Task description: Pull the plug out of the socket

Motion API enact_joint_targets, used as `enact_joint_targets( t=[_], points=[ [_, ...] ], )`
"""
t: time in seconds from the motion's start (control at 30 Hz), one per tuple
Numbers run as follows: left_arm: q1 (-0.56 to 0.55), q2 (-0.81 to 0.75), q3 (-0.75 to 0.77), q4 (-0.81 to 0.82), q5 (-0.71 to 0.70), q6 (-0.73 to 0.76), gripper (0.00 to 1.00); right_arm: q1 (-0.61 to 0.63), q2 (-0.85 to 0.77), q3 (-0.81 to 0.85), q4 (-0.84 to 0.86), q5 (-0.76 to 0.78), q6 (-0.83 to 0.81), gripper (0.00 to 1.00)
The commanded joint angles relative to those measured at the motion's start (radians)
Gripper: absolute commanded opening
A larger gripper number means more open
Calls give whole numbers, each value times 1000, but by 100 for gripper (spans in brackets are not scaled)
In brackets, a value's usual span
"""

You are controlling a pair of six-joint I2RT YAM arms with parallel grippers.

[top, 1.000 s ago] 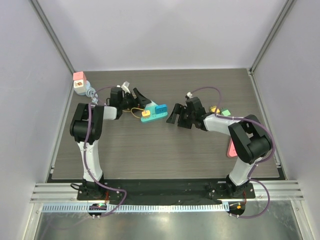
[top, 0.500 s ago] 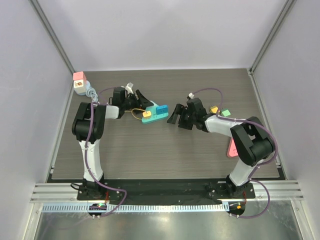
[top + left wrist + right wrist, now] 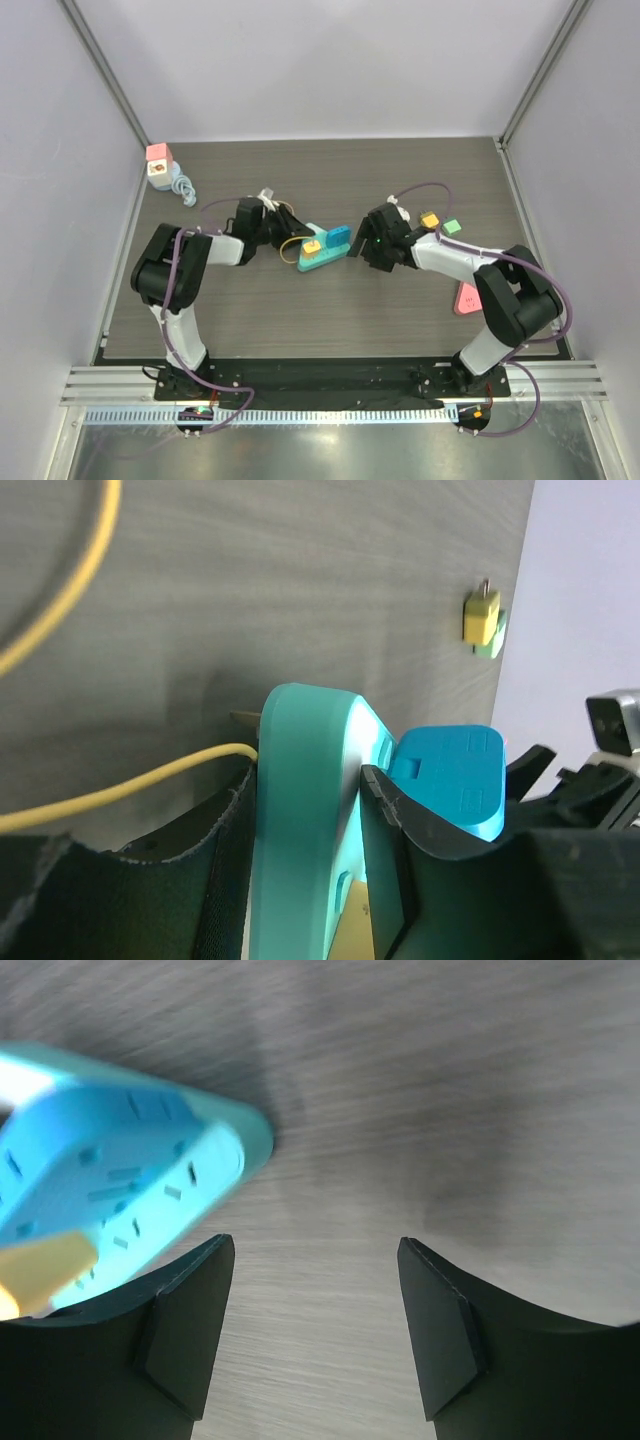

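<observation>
One socket strip (image 3: 322, 252), teal, is located at mid-surface (image 3: 300, 310). It is clamped through its thickness by the left claw (image 3: 310, 778), whose fingers (image 3: 225, 880) are pressed against its plug face and underside. One blue plug (image 3: 337, 237) is seated in the strip at the end nearest the right claw (image 3: 315, 1330). One yellow plug (image 3: 312, 246) is seated beside it, with a yellow cable (image 3: 120, 790) trailing. The right claw is held wide open with nothing gripped, just short of the strip's end.
</observation>
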Motion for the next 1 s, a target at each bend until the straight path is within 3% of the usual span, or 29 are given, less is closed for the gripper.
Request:
enact_joint_targets(
  t=[0.0, 0.13, 0.27, 0.4, 0.6, 0.7, 0.77, 0.97],
  points=[
    [-55, -65, -83, 92, -120, -68, 33, 4, -129, 16, -124, 113, 16, 72],
    [-143, -55, -200, 226, -244, -149, 25, 4, -241, -30, -161, 153, 24, 72],
    [-213, -23, -273, 414, -365, -187, 26, 4, -316, -32, -230, 197, 83, 72],
    [-236, -3, -310, 522, -390, -175, 25, 39, -349, -33, -241, 265, 189, 72],
    [-289, -61, -350, 533, -491, -96, 14, 99, -168, 117, -327, 312, 315, 72],
    [-317, -78, -353, 531, -574, -53, 0, 122, -68, 232, -423, 335, 351, 71],
    [-332, -74, -344, 527, -601, -30, 0, 145, -39, 308, -455, 364, 360, 71],
    [-352, -66, -343, 523, -646, 7, 0, 164, -30, 316, -465, 395, 381, 70]
  ],
)
